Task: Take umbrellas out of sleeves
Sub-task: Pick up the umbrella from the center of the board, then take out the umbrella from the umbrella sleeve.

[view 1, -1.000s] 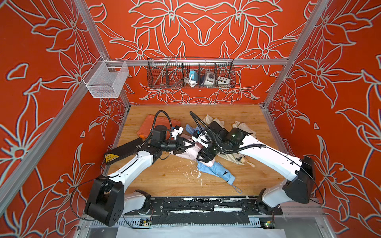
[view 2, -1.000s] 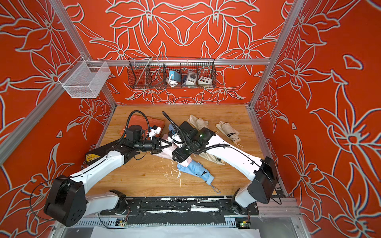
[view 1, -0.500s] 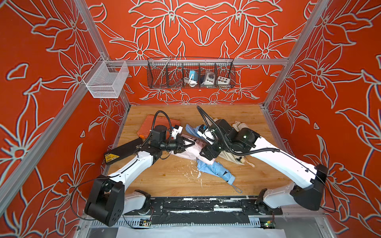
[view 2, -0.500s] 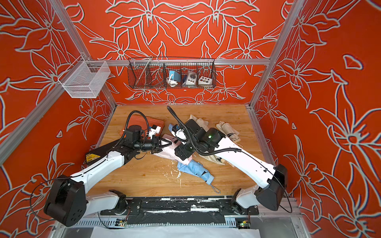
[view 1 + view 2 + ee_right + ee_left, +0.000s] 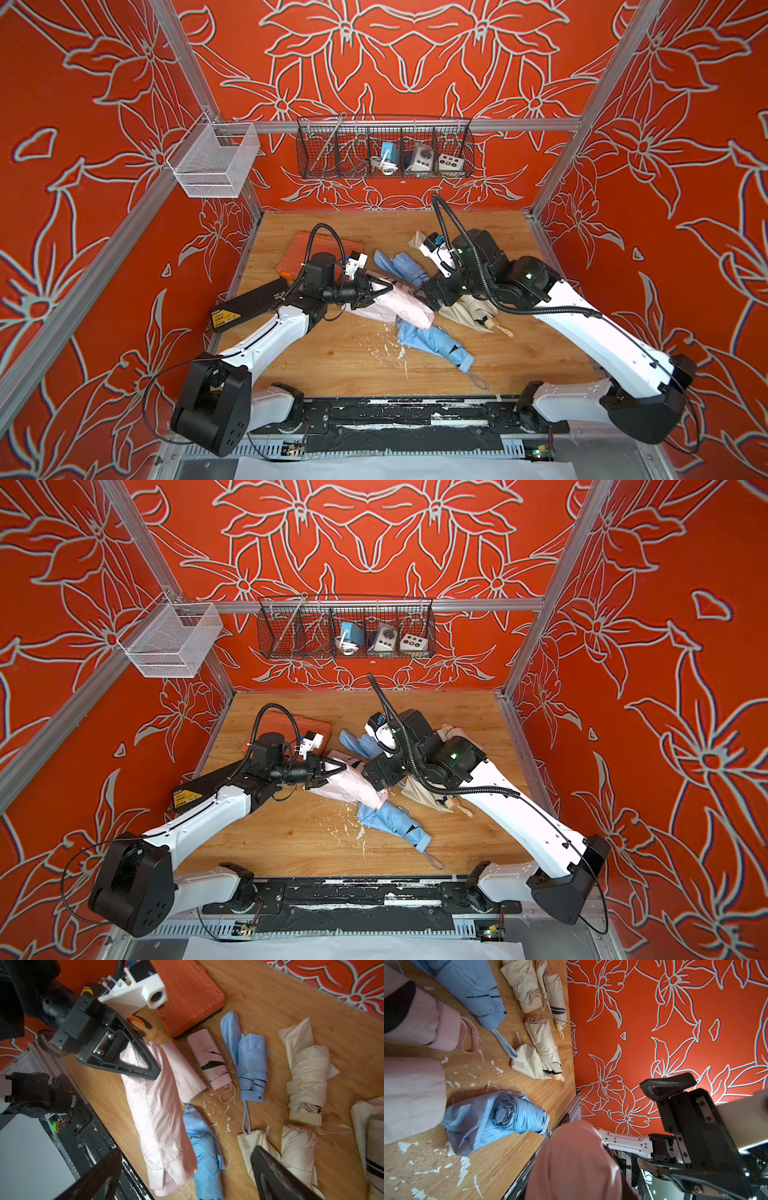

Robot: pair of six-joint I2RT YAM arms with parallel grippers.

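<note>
My left gripper (image 5: 376,291) is shut on one end of a smooth pale pink sleeve (image 5: 395,305) (image 5: 158,1109), which is held up clear of the wooden table; pink fabric (image 5: 575,1163) fills its jaws. The sleeve's far mouth is filled by the pink end of an umbrella. My right gripper (image 5: 428,297) (image 5: 185,1178) hangs wide open just above that far end, holding nothing. A pink umbrella (image 5: 207,1059), light blue umbrellas (image 5: 251,1064) (image 5: 432,340) and cream umbrellas (image 5: 307,1084) (image 5: 544,1047) lie around. A second, flat pink sleeve (image 5: 182,1072) lies beside the held one.
An orange tool case (image 5: 316,253) lies at the back left, with a black box (image 5: 249,305) at the left edge. A wire rack (image 5: 384,147) and a white mesh basket (image 5: 214,162) hang on the walls. White flecks dot the table's front.
My right gripper has opened wide and drawn back a little from the pink sleeve's end, toward the right. The left gripper keeps its hold and has barely moved.
</note>
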